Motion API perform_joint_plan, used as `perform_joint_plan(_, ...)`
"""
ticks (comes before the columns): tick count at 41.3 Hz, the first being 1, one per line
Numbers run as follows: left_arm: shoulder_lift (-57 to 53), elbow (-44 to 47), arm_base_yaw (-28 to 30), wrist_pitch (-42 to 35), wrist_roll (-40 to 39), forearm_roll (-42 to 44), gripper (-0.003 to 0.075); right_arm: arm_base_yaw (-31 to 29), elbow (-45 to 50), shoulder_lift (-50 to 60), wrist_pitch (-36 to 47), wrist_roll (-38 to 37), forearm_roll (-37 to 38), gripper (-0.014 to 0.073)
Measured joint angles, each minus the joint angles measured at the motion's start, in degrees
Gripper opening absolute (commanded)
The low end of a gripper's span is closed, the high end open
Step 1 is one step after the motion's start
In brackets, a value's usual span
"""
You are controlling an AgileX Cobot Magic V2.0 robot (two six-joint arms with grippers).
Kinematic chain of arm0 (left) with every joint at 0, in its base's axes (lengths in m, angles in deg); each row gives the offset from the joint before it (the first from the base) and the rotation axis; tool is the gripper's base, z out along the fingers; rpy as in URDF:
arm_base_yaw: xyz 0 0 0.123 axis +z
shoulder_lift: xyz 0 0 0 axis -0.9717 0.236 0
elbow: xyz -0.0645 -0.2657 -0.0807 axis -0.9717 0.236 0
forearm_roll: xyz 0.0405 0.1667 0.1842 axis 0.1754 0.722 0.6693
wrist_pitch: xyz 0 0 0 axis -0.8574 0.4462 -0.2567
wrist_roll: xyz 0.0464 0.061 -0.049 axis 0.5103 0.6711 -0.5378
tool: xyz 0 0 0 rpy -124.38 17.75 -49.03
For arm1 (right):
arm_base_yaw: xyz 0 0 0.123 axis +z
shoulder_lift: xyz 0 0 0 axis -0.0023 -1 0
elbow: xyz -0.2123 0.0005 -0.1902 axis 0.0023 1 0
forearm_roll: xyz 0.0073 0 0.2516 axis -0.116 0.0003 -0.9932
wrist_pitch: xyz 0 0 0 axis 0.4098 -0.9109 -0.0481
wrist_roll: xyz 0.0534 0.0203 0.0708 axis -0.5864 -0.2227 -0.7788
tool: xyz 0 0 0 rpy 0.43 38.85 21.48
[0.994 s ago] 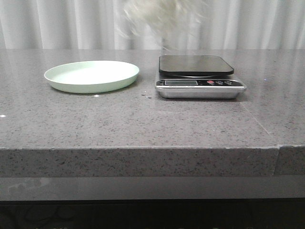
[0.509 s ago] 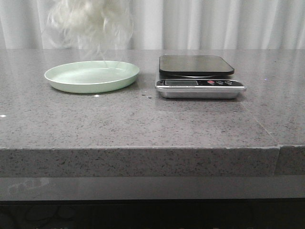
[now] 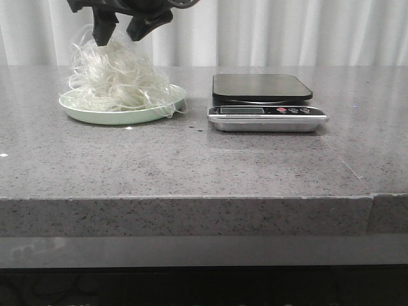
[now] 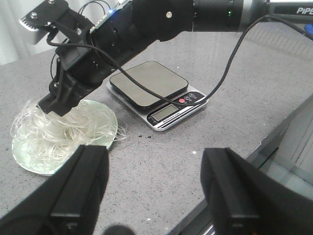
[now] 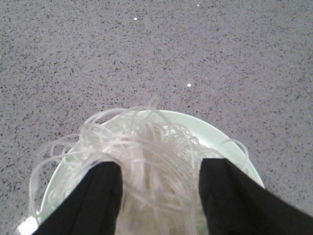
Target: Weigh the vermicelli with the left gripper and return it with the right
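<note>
**A:** Where is the vermicelli?

**B:** The vermicelli (image 3: 116, 83) sits heaped on the pale green plate (image 3: 121, 116), at the far left of the desk (image 3: 191, 166). The mound covers nearly the whole plate, and a few loose strands hang over the rim on the right side.

**A:** And your right hand?

**B:** My right hand (image 3: 119, 27) is directly above the mound, fingers pointing down. The two black fingers (image 5: 85, 200) stand apart, with noodle strands between them and around their tips. They are spread about as wide as the top of the heap. I cannot tell whether any strands are pressed between them; from my right wrist the strands look loose.

**A:** Your left hand?

**B:** My left hand (image 4: 151, 188) is off the noodles, held well above the near part of the desk, fingers wide apart with nothing between them. It does not appear in the front view.

**A:** What else is on the desk?

**B:** A kitchen scale (image 3: 266, 102) stands to the right of the plate, close but not touching it. Its dark platform is bare, and its silver front panel with a display and small buttons faces the near edge. A few tiny specks lie on the desk between plate and scale.
</note>
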Motion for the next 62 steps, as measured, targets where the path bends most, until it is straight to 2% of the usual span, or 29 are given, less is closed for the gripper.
perform_joint_plan(7,0.00,0.00,0.00,0.00,0.00,0.00,0.0472,-0.25,0.00,4.55,-5.82,0.00,0.00,0.0493)
perform_joint_plan(17,0.00,0.00,0.00,0.00,0.00,0.00,0.0472,-3.34,0.00,17.01,-16.79,-0.10,-0.13,0.0493)
perform_joint_plan(22,0.00,0.00,0.00,0.00,0.00,0.00,0.0472,-4.90,2.44,23.67,-19.48,-0.22,-0.13,0.0493)
perform_joint_plan(26,0.00,0.00,0.00,0.00,0.00,0.00,0.0472,-5.31,9.21,30.58,-18.65,-0.59,-0.13,0.0493)
perform_joint_plan(38,0.00,0.00,0.00,0.00,0.00,0.00,0.0472,-7.89,37.37,52.71,-8.04,-1.90,-0.30,0.0493)
perform_joint_plan(44,0.00,0.00,0.00,0.00,0.00,0.00,0.0472,-9.56,48.91,62.90,-7.17,-2.13,-0.30,0.0493)
perform_joint_plan(53,0.00,0.00,0.00,0.00,0.00,0.00,0.0472,-9.84,60.63,75.44,-7.76,-2.13,-0.30,0.0493)
perform_joint_plan(62,0.00,0.00,0.00,0.00,0.00,0.00,0.0472,-9.84,68.03,86.18,-13.09,-2.25,0.15,0.0493)
